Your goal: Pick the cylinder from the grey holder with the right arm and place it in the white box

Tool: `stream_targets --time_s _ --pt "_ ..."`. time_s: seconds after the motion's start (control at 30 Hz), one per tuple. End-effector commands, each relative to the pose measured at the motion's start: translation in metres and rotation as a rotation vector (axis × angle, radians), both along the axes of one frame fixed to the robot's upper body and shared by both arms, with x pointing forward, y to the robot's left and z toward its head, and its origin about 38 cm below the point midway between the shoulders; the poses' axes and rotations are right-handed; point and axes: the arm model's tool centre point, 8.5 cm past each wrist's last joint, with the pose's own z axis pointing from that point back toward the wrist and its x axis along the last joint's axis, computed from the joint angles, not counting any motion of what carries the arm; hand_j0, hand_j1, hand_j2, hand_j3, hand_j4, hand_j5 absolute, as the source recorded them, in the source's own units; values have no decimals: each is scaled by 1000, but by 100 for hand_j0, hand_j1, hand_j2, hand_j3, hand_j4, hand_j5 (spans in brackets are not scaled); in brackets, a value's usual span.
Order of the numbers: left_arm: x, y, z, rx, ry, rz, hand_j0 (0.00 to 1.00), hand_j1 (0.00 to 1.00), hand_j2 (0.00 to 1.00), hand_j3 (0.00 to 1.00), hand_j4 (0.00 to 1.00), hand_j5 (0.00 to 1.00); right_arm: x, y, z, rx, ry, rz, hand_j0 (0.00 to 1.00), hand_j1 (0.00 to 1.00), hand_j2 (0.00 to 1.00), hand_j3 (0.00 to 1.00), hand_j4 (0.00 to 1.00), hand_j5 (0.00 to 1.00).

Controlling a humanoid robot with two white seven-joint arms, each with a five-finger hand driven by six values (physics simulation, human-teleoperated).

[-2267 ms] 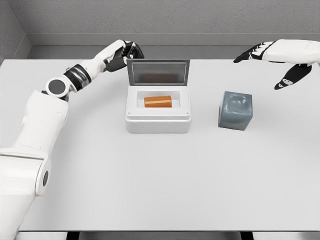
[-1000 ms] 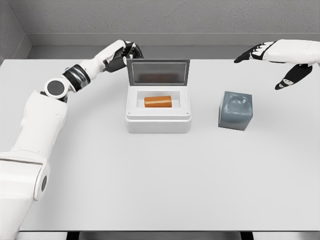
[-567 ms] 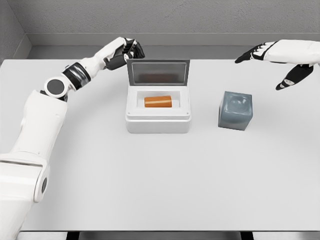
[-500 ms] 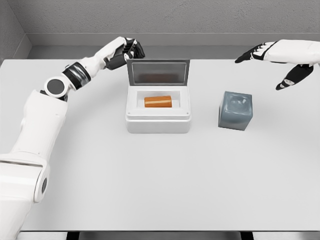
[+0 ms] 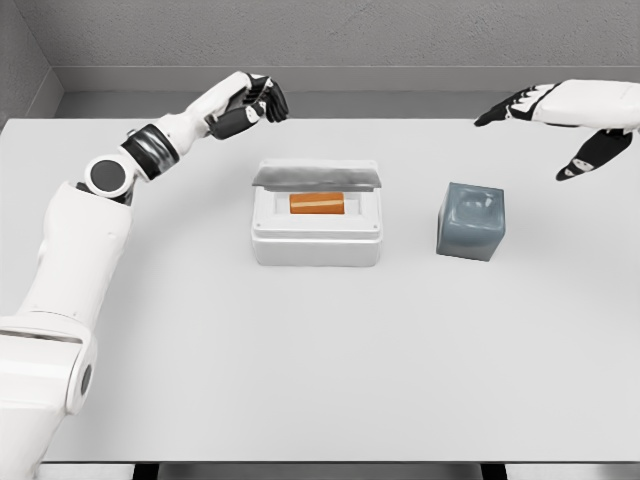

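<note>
From the head view, one orange cylinder [image 5: 316, 203] lies inside one white box [image 5: 316, 226], whose lid [image 5: 316, 177] is tilted low over it. One grey holder [image 5: 471, 221] stands beside. The right hand [image 5: 560, 115] hovers spread, holding nothing; the left hand [image 5: 252, 103] is curled, empty.

We see the lid [image 5: 315, 177] of the white box [image 5: 316, 240] tipped far down from its earlier upright stand; it now hangs low over the back of the opening, and the orange cylinder [image 5: 317, 203] inside shows only under its front edge. Our left hand [image 5: 252, 103], which sat against the lid's upper left corner, has lifted up and away and is now apart from it, fingers curled and empty. Our right hand [image 5: 560, 112] has drifted slightly to the right near the picture's edge
</note>
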Motion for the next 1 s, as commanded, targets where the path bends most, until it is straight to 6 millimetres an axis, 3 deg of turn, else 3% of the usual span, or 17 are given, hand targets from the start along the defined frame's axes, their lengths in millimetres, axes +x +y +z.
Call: stream_targets --time_s 0.0,0.1,0.2,0.23,0.3,0.37,0.4,0.43,0.47,0.63,0.97 --pt "0 2 1 -12 0 6 31 31 31 31 31 31 0 -1 2 6 -2 -5 100 100 100 100 100 100" --pt "2 15 5 -1 -6 24 31 31 31 31 31 31 0 -2 1 5 1 -8 100 100 100 100 100 100" --pt "-11 95 -7 6 22 142 32 32 32 32 32 32 0 -3 1 5 1 -9 100 100 100 100 100 100" --pt "-23 135 -15 12 43 202 32 32 32 32 32 32 0 -3 1 5 1 -9 100 100 100 100 100 100" --pt "-46 179 -26 38 58 255 33 33 33 33 33 33 0 -2 2 6 -2 -8 100 100 100 100 100 100" --pt "-55 187 -30 23 56 262 34 34 34 34 34 34 0 -2 2 6 -2 -8 100 100 100 100 100 100" --pt "-56 191 -29 28 56 267 43 43 43 43 43 43 0 -2 2 6 -2 -8 100 100 100 100 100 100" --pt "-56 194 -28 32 55 272 63 63 63 63 63 63 0 -2 2 6 -2 -8 100 100 100 100 100 100" --pt "-58 204 -27 43 60 288 100 100 100 100 100 100 0 -2 2 6 -2 -8 100 100 100 100 100 100" --pt "-57 182 -38 90 87 225 100 100 100 100 100 100 0 -1 2 6 -3 -6 100 100 100 100 100 100" --pt "-65 174 -56 127 122 189 100 100 100 100 100 100 -1 -4 3 6 -5 -11 100 100 100 100 100 100"
